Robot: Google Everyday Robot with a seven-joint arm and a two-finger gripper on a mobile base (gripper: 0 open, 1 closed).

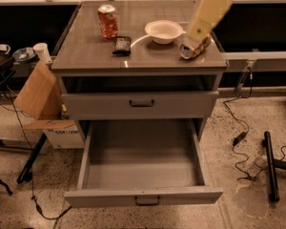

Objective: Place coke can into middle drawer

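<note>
The coke can [107, 21], red-orange with a silver top, stands upright at the back left of the cabinet top. The middle drawer [143, 196] is pulled fully open below, and its plain grey inside holds nothing. My gripper [199, 31] is at the low end of the cream arm that comes in from the top right. It hangs over the right side of the cabinet top, high above a gold-tan can [194, 49] and far right of the coke can.
A white bowl [163, 31] and a dark packet [122, 45] lie on the top between the cans. The upper handled drawer [142, 104] is shut. A cardboard box [38, 94] leans at the left; cables and a black stand leg [270, 166] lie on the floor at the right.
</note>
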